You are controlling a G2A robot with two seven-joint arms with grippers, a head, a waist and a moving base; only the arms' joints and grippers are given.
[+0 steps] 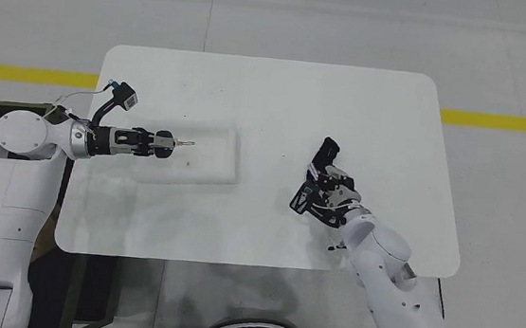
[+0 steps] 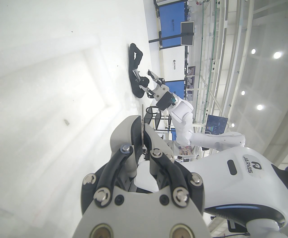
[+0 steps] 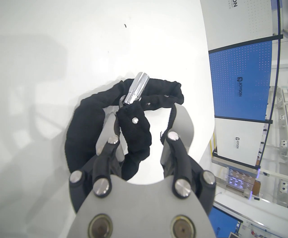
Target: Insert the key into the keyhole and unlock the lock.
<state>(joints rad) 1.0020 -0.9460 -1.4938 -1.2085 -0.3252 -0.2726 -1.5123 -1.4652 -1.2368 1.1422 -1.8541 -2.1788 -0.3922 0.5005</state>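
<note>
Left gripper (image 2: 142, 127) pinches the key (image 2: 142, 112) level; right gripper (image 3: 145, 117) spread wide around lock (image 3: 135, 137)

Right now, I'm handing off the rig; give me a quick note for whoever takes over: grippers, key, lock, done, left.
Left gripper: shut on the key, above the tray.
Right gripper: open, straddling the lock, which lies on the table.
Done: key gripped.
Left: steady the lock, bring the key across, insert it, turn to unlock.
</note>
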